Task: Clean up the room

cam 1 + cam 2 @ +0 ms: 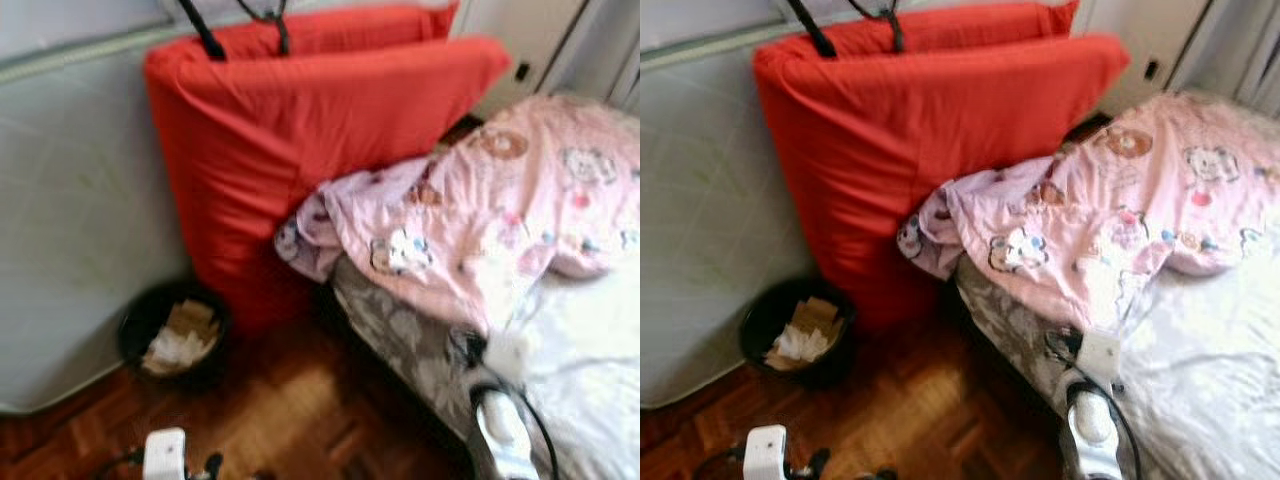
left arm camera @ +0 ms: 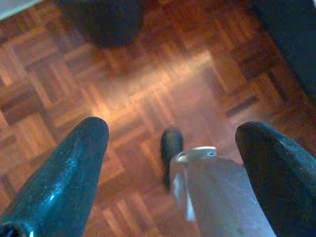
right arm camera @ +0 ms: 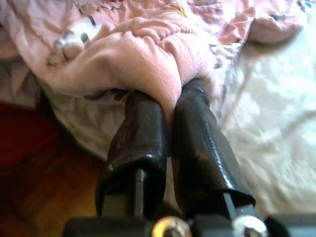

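Observation:
A pink cartoon-print blanket (image 1: pixel 500 210) lies crumpled across the bed (image 1: pixel 590 370), one edge hanging over the near side. My right gripper (image 3: pixel 170 98) is shut on a fold of that blanket (image 3: pixel 143 59) at the bed's edge; its arm (image 1: pixel 500 430) rises at the lower right. Down at the lower left, my left arm (image 1: pixel 165 455) hangs low. The left gripper (image 2: pixel 174 128) stands open above the parquet floor (image 2: pixel 123 94), holding nothing.
Two large red cushions (image 1: pixel 320 130) lean against a pale upright mattress (image 1: pixel 70 220) beside the bed. A black waste bin (image 1: pixel 175 335) with crumpled paper stands on the floor at their foot. Parquet floor (image 1: pixel 290 410) lies between bin and bed.

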Tool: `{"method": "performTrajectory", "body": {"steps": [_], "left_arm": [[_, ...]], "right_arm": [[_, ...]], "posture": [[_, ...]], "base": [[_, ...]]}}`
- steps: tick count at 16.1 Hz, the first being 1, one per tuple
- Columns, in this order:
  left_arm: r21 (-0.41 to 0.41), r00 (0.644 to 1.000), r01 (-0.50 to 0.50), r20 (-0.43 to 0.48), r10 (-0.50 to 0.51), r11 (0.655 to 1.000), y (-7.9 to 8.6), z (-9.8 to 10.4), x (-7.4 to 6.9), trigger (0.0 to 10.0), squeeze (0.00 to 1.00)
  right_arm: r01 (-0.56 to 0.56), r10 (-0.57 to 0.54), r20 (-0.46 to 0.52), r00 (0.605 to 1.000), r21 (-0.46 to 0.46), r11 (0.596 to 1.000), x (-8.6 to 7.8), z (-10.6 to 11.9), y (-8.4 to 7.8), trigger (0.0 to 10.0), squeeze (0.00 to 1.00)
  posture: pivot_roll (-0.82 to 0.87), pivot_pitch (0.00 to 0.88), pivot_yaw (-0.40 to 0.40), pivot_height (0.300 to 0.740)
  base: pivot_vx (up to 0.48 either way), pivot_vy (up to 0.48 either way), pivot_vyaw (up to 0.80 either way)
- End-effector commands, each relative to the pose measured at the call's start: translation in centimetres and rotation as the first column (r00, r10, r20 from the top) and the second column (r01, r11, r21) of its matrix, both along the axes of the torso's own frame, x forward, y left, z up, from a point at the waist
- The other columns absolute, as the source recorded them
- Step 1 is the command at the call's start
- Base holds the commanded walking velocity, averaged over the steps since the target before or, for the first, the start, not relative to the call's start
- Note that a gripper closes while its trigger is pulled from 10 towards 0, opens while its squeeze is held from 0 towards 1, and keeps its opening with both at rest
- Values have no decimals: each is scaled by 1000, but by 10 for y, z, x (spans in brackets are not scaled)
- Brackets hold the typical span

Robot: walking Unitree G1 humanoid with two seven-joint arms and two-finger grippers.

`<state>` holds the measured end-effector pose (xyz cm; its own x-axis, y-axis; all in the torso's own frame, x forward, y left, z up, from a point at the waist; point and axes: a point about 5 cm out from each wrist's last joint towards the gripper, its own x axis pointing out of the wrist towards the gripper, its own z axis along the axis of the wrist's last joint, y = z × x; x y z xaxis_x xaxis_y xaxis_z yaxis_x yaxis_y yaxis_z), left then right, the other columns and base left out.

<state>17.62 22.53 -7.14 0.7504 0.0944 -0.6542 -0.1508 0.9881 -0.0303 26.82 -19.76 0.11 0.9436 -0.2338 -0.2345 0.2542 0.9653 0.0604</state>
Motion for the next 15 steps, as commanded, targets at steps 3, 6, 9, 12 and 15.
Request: {"method": "performTrajectory", "body": {"steps": [3,6,9,12,15], "left_arm": [[17,999,20,-33,-20,1000,2,-2,-5,10000,0],[18,999,30,-42,-29,999,2,-3,-6,10000,0],[18,998,34,-45,-33,999,1,-4,-7,10000,0],[17,998,36,-46,-35,999,1,-4,-7,10000,0],[19,998,46,-47,-45,999,0,-4,-6,10000,0]], "right_arm": [[-114,114,77,990,-1,993,5,9,17,10000,0],[-89,91,65,994,-34,995,3,8,12,10000,0],[-108,109,15,994,-32,994,-1,1,12,10000,0],[-104,103,-13,995,-28,994,-2,-3,11,10000,0],[-96,95,-47,994,-28,995,-4,-6,10,10000,0]], "posture": [[-43,98,-44,740],[-49,89,-47,740],[-48,87,-51,740],[-47,90,-52,740],[-49,96,-54,740]], "base": [[-95,0,0],[0,0,0],[0,0,0],[0,0,0],[0,0,0]]}}
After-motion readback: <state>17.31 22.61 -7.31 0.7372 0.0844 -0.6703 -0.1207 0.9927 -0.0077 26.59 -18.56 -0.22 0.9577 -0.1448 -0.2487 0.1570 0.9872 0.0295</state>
